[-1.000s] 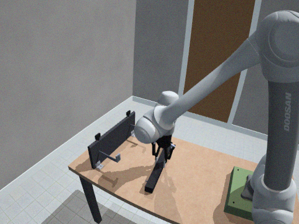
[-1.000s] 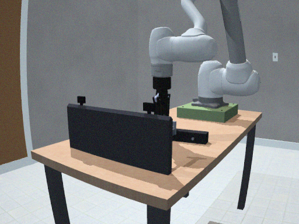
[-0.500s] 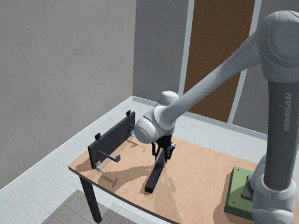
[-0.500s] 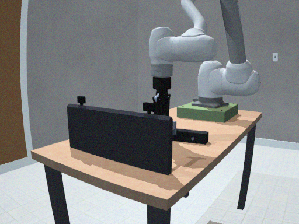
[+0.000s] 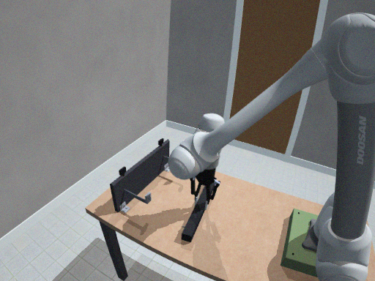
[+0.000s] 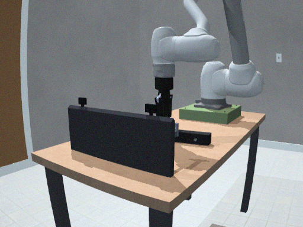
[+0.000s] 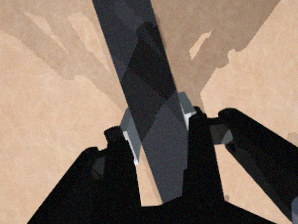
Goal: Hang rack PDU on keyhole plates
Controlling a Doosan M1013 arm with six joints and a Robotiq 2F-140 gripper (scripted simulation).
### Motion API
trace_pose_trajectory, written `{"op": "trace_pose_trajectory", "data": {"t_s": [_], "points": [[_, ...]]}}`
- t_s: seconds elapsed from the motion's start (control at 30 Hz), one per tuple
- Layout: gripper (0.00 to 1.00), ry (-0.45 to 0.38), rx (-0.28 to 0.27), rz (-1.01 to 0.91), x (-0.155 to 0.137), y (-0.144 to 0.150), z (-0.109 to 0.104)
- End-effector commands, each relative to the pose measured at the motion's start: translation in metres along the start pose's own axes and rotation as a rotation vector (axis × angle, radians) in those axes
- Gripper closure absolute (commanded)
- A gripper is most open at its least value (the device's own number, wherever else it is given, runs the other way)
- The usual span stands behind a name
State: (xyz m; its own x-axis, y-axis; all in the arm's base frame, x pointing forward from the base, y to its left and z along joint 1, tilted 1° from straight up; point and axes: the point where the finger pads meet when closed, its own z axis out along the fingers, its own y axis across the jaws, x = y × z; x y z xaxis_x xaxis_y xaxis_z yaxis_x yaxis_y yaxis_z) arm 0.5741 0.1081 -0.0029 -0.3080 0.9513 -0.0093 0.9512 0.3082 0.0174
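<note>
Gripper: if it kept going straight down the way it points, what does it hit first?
The PDU. The gripper points straight down and is already shut on the bar, fingers on both sides. The bar looks to lie flat on the table, so the table comes right after, though the contact is hard to judge.

A light-grey six-joint robot arm [image 6: 183,44] reaches down from its green square base block [image 6: 228,116] on a tan wooden table [image 6: 118,183] with dark legs, its black two-finger gripper [image 6: 164,110] pointing straight down behind a dark upright rectangular panel [image 6: 118,139]. The gripper is closed on a long black bar-shaped rack PDU [image 6: 195,138], whose end lies flat on the tabletop, jutting out past the panel's right edge. Two small black T-shaped knobs [image 6: 82,101] stand above the panel's top edge, and grey walls rise behind.
</note>
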Motion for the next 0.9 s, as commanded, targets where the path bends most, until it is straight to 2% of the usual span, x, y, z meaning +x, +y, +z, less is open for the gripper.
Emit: {"op": "trace_pose_trajectory", "data": {"t_s": [0.0, 0.23, 0.73, 0.87], "points": [[1.00, 0.000, 0.000, 0.000, 0.000, 0.000, -0.003], [1.00, 0.000, 0.000, 0.000, 0.000, 0.000, -0.014], [1.00, 0.000, 0.000, 0.000, 0.000, 0.000, -0.065], [1.00, 0.000, 0.000, 0.000, 0.000, 0.000, -0.071]]}}
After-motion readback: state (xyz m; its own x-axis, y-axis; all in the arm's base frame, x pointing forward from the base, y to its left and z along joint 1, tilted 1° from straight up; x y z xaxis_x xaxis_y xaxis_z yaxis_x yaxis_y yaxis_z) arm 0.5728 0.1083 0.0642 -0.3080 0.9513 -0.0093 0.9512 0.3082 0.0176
